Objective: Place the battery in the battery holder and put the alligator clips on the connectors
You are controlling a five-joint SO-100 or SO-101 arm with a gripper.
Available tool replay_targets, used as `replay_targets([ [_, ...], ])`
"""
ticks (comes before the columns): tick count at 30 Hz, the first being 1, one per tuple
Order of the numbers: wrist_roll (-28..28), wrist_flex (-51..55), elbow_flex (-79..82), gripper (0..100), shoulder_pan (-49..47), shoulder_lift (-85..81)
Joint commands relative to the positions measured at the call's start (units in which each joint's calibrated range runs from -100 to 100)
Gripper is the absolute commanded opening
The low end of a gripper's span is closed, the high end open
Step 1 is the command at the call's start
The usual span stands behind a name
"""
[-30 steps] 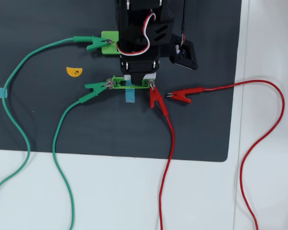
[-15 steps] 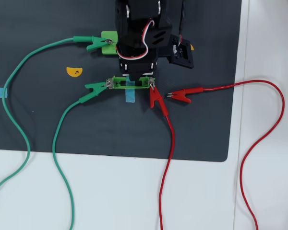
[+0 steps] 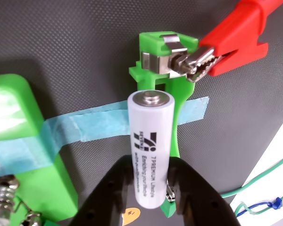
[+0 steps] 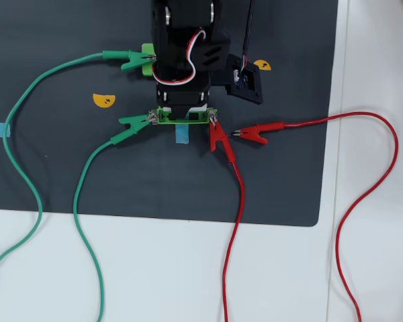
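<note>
Gripper [image 3: 151, 188] clamps battery [image 3: 150, 146] over empty holder [image 4: 182, 116]; two clips on, red clip [image 4: 258, 131] lies loose.

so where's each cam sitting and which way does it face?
Wrist view: rides just behind the gripper, looking along its black fingers at the clamped battery above the battery holder.
Overhead view: fixed above, facing straight down on the dark mat; the arm enters from the top.
Shared: holder, red alligator clip on its tab, blue tape.
</note>
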Motion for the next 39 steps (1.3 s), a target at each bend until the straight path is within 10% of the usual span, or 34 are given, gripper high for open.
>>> replay_targets([
  [1, -0.71, -0.88, -2.62, 1, 0.54, -0.20],
  [39, -1.28, -5.01, -1.91, 1, -0.47, 0.90],
])
